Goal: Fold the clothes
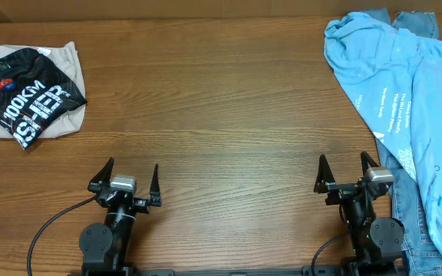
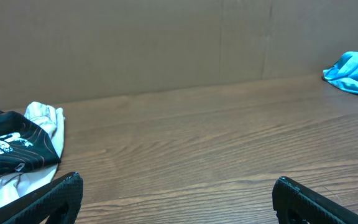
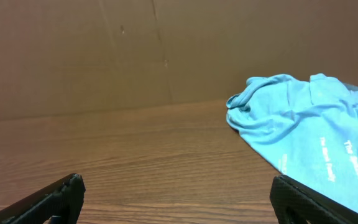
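One sky-blue T-shirt lies crumpled at the far right of the wooden table, draped over denim jeans; I judge that no fold is made and all the folding is left. The right gripper, near it, and the left gripper, well apart from it, both stand with jaws spread wide, holding nothing. Only the overhead view shows the jeans beneath and the whole black lettered shirt at far left. The right wrist view shows the T-shirt's rumples and white print close up, and the left wrist view catches merely its corner.
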